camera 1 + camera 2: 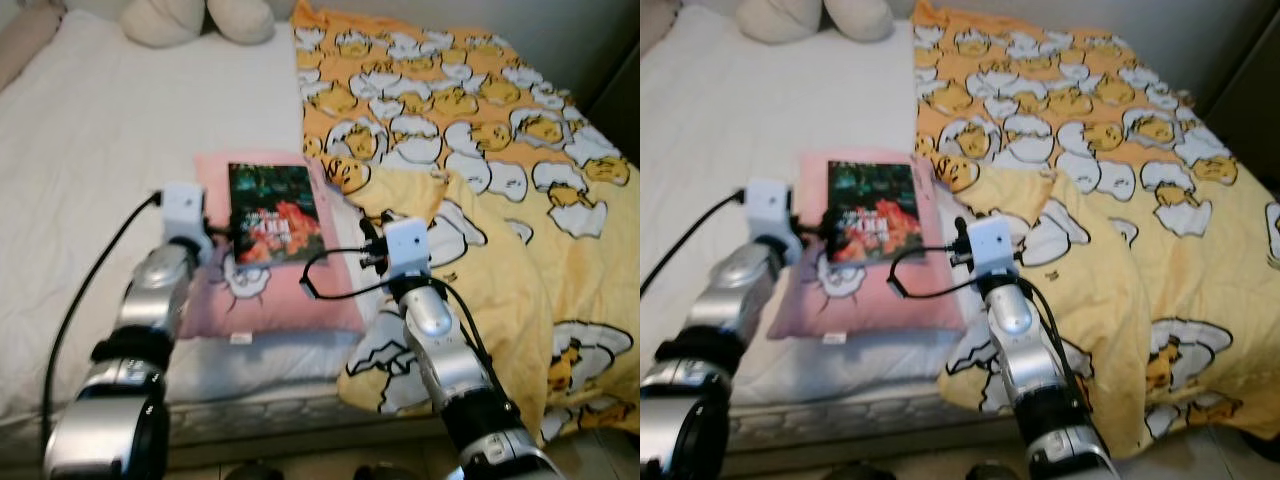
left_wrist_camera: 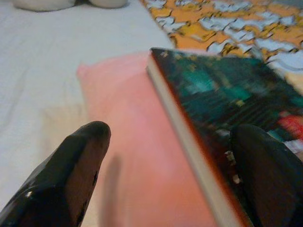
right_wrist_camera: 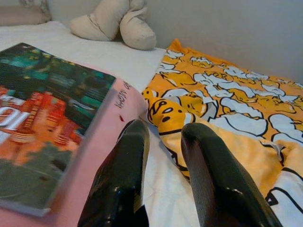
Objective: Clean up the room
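A dark book [image 1: 272,212] with a green and red cover lies on a pink pillow [image 1: 270,300] near the front edge of the bed. My left gripper [image 1: 228,236] is open at the book's left edge. In the left wrist view one finger [image 2: 75,165] is over the pillow and the other over the cover [image 2: 222,90]. My right gripper [image 1: 368,245] hovers just right of the pillow, above the white sheet beside the duvet. Its fingers [image 3: 128,165] stand close together with nothing between them.
A yellow duvet [image 1: 480,130] printed with egg characters covers the right half of the bed and hangs over its front edge. White sheet [image 1: 120,130] covers the left half. Two cream cushions [image 1: 195,18] lie at the head. The mattress front edge [image 1: 260,400] runs below the pillow.
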`<state>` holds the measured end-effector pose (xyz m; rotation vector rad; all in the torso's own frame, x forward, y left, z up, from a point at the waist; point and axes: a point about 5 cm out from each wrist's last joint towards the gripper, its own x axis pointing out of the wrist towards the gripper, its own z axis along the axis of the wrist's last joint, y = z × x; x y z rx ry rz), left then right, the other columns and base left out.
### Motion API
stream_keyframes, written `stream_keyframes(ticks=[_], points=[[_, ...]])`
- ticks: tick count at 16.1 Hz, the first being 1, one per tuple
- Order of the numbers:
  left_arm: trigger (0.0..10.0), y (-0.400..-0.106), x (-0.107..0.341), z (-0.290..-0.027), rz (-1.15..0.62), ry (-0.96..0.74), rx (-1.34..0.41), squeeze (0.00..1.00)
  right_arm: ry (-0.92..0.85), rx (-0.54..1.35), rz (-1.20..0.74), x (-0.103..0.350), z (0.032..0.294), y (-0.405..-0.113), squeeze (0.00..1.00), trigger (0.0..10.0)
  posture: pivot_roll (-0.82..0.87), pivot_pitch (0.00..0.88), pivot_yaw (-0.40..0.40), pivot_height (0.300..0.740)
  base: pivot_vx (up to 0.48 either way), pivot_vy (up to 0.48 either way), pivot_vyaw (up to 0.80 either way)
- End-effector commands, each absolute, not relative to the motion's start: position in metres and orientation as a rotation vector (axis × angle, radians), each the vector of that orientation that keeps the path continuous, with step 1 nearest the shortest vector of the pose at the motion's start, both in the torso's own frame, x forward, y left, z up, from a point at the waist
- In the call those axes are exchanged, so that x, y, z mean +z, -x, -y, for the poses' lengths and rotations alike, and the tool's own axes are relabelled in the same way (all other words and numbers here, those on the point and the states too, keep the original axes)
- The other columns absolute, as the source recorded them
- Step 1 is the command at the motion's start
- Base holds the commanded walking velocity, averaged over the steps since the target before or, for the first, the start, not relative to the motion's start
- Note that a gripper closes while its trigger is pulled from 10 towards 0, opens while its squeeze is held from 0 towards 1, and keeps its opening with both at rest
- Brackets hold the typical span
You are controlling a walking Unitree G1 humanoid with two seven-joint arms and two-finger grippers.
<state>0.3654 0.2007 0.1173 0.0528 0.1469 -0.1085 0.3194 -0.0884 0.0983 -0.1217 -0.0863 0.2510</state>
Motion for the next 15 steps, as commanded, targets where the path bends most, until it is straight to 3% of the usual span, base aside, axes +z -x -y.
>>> stream_keyframes(ticks=[1,6,11,14,15], points=[[10.0,-0.369,0.116,-0.194,-0.161,0.022,-0.110,0.00,0.118,0.232,0.106,0.102,0.094,-0.320,0.00,10.0,-0.07,0.027,-0.002,0.740,0.000,0.000,0.00],[10.0,-0.372,0.118,-0.179,-0.143,0.108,-0.168,0.00,0.125,0.226,0.101,0.100,0.098,-0.318,0.00,10.0,-0.09,0.027,0.004,0.740,0.000,0.000,0.00],[10.0,-0.362,0.085,-0.163,-0.299,0.076,-0.189,0.00,0.127,0.233,0.093,0.097,0.098,-0.316,0.00,10.0,-0.08,0.032,-0.001,0.740,0.000,0.000,0.00],[10.0,-0.359,0.078,-0.167,-0.331,0.028,-0.138,0.00,0.126,0.236,0.088,0.096,0.098,-0.316,0.00,10.0,-0.08,0.032,-0.001,0.740,0.000,0.000,0.00],[10.0,-0.357,0.074,-0.163,-0.361,0.101,-0.173,0.00,0.126,0.239,0.085,0.096,0.097,-0.316,0.00,10.0,-0.09,0.031,-0.003,0.740,0.000,0.000,0.00]])
